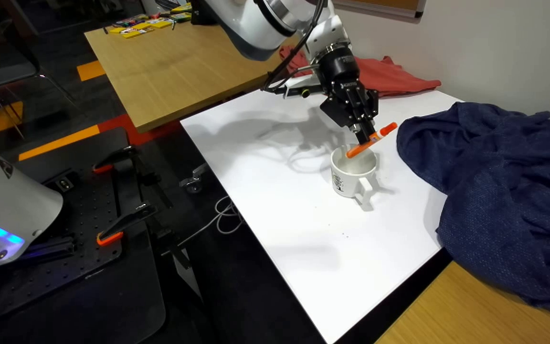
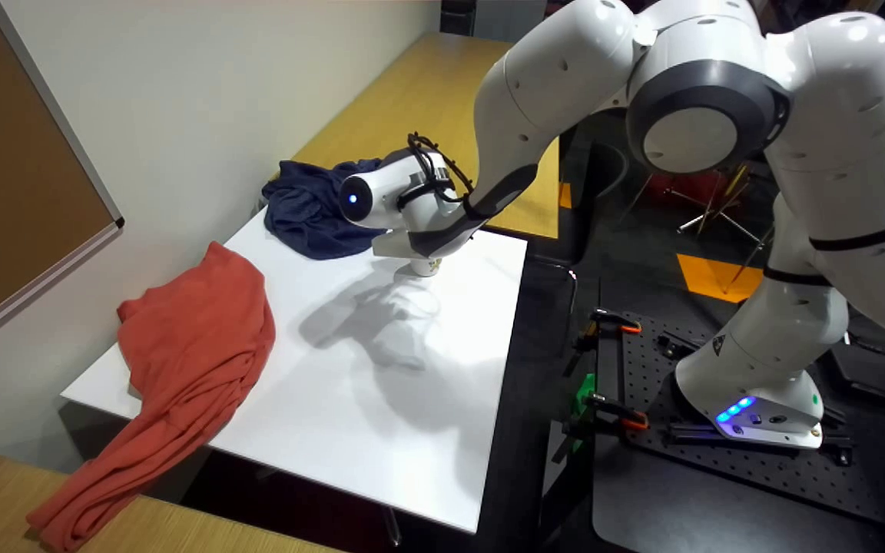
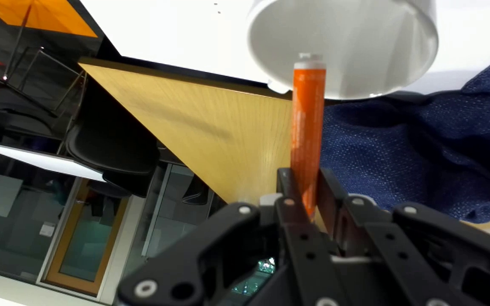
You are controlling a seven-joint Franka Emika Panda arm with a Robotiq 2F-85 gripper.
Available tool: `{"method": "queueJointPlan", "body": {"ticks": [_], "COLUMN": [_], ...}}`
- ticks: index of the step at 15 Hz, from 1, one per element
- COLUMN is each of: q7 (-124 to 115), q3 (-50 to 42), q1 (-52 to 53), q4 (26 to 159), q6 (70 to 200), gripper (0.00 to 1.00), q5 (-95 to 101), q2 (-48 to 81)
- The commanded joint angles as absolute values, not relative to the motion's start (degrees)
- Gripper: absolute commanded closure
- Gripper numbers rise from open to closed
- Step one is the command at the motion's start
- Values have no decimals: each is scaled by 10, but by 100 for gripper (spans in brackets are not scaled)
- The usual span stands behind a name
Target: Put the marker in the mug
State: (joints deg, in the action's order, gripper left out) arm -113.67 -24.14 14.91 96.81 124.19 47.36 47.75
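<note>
The white mug [image 1: 349, 183] stands upright on the white table, its handle toward the camera in an exterior view. A small part of the mug also shows below the arm in an exterior view [image 2: 427, 267]. My gripper [image 1: 365, 135] is just above the mug and shut on the orange marker [image 1: 358, 149]. The marker is tilted, its lower end over the mug's mouth; I cannot tell if that end is below the rim. In the wrist view the marker [image 3: 309, 114] sticks out between the fingertips [image 3: 306, 187] and overlaps the mug's opening [image 3: 351, 42].
A navy cloth [image 1: 509, 200] lies close beside the mug, over the table's edge; it also shows in an exterior view [image 2: 319, 211]. A red cloth [image 2: 200, 338] lies on the white table [image 2: 381, 415] by the wall. Wooden tables [image 1: 179, 71] adjoin it.
</note>
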Motion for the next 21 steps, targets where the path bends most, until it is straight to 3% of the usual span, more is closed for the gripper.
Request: {"method": "queueJointPlan", "body": {"ticks": [1,2,4,10,21], "q7": [-1158,-1159,-1160,-1149,-1123], "q3": [-206,-200,-191,-175,-147], "q1": [124,120,112,92,50], "q4": [949,948,948,949,975], "q6": [1208,1203,1193,1177,1197], "gripper": [57,56,46,1,0], "q5": [507,512,520,536,574], "q2": [479,478,475,455,378]}}
